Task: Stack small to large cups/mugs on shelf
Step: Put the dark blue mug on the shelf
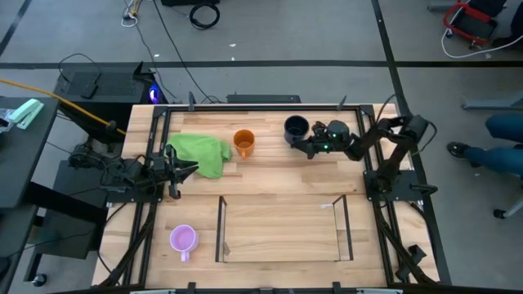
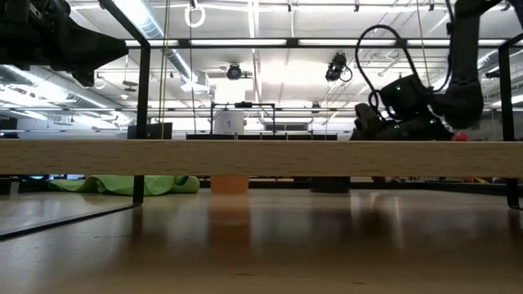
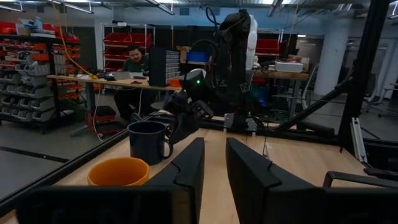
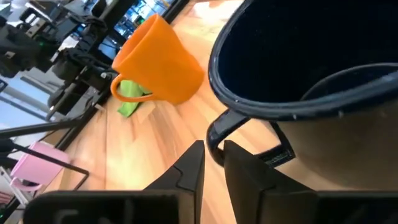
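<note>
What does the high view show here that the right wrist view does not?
Only the high view shows the shelf standing empty, the left gripper by the green cloth, and the whole table. Only the right wrist view shows up close the right gripper at the black mug's handle. Both show the orange mug and purple mug.

I see a pale wooden surface (image 1: 278, 175) with a smooth plank grain. The black mug (image 4: 323, 68) looks glossy, like enamel, with a shiny rim; the orange mug (image 4: 158, 59) is smooth and matt. The green cloth (image 1: 203, 153) lies soft and crumpled. My right fingers (image 4: 239, 171) look matt black plastic.
</note>
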Controlling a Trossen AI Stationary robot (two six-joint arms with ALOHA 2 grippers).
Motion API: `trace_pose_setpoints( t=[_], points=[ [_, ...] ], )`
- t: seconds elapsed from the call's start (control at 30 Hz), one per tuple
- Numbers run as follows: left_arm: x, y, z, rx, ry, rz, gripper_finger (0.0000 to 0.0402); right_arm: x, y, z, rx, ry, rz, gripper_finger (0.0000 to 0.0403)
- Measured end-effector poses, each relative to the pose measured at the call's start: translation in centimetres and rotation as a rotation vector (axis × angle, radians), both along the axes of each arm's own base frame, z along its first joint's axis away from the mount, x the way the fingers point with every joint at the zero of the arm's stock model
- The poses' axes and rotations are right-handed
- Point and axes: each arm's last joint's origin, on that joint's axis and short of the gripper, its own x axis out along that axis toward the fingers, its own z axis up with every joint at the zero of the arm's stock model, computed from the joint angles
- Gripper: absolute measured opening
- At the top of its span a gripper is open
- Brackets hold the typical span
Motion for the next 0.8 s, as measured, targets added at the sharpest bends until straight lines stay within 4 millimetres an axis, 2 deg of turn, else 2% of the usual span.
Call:
trace_pose_setpoints(
  t=[0.33,0.8],
  points=[
    [0.03,-0.01,-0.25,-0.015,0.019,-0.003,0.0076,1.15,-0.89,-0.23,0.016,-0.002,-0.014,0.0101],
    [0.03,-0.01,-0.27,-0.032,0.016,-0.004,0.0078,1.21,-1.02,-0.07,0.012,-0.014,-0.043,0.0103]
  ],
)
